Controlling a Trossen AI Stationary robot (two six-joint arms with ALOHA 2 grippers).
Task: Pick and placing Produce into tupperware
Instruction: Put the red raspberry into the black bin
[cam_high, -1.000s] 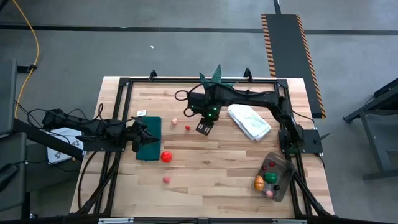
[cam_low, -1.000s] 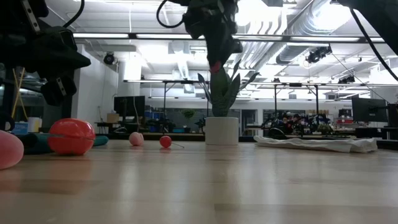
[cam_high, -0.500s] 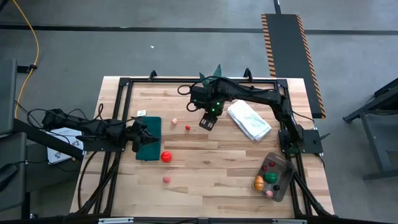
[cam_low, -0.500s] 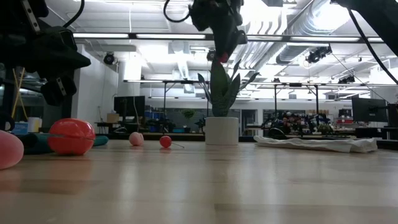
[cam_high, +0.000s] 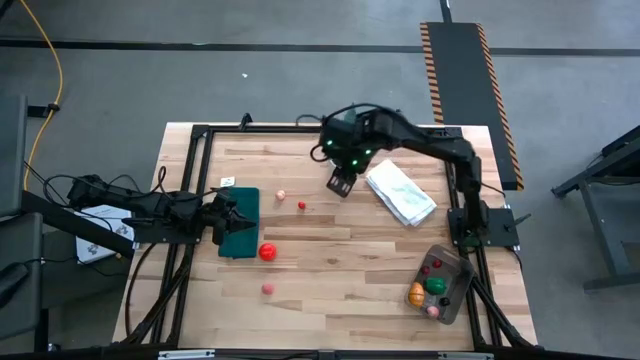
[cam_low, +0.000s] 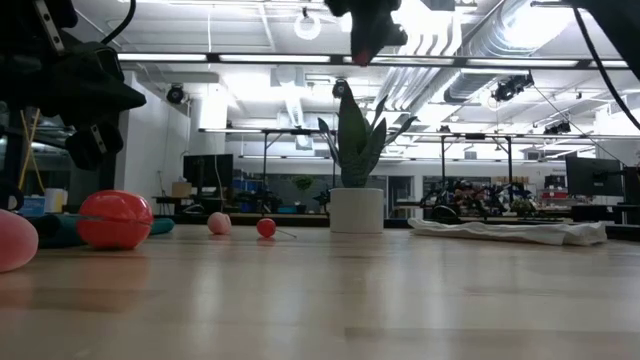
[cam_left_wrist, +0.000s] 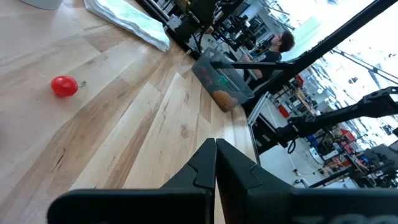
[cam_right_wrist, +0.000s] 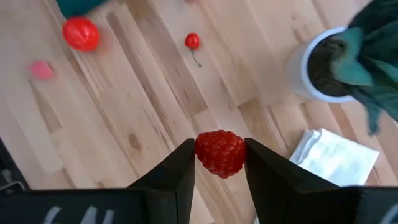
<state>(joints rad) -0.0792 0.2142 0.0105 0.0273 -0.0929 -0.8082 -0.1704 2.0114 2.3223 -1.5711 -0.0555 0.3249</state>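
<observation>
Bare wood lies open between the cloth (cam_high: 401, 194) and the container (cam_high: 441, 284); the potted plant (cam_low: 353, 170) blocks the far edge.

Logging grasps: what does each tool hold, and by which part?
The right tool pinches a red raspberry by its two sides. The left tool is shut, holding nothing.

A light wooden plank surface (cam_high: 340, 260) carries a flat dark green mat (cam_high: 241, 222) at its left side, a folded white cloth (cam_high: 401, 194) towards the right, and a spiky green plant in a white pot (cam_low: 356, 190) at the far edge.
</observation>
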